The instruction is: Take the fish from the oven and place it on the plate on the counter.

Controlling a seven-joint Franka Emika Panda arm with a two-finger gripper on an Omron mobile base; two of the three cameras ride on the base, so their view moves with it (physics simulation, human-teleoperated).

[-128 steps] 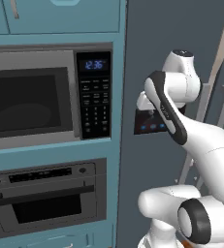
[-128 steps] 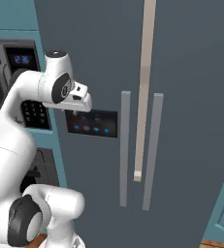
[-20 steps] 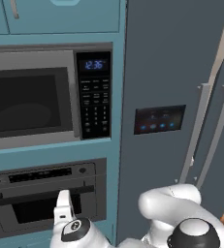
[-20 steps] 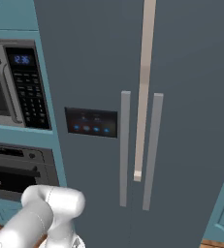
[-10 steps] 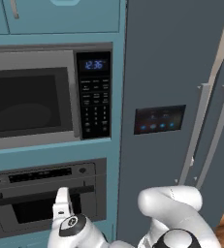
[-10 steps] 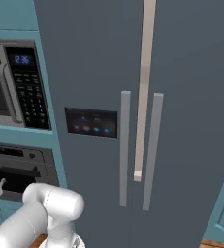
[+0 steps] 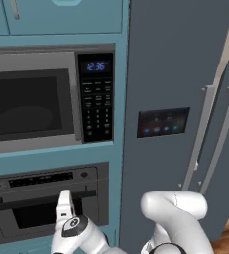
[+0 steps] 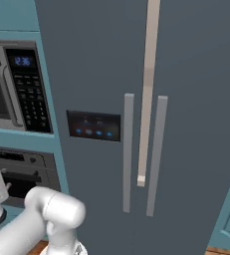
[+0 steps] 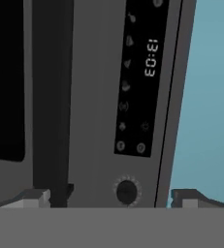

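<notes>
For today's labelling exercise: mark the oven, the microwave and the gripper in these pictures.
oven (image 7: pixel 46 214): left base view, on its dark door window.
microwave (image 7: pixel 31 106): left base view, on its door glass.
gripper (image 9: pixel 108 196): hand view, midway between the open fingertips.

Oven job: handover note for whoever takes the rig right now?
Gripper: open, empty, rolled sideways, close to the oven front, with the bar handle and a knob between the fingertips.
Oven door shut; handle not gripped.
Fish, plate and counter: not seen from here.
Done: arm lowered to the oven.
Left: grip handle, open door, take fish, set it on the plate.
</notes>
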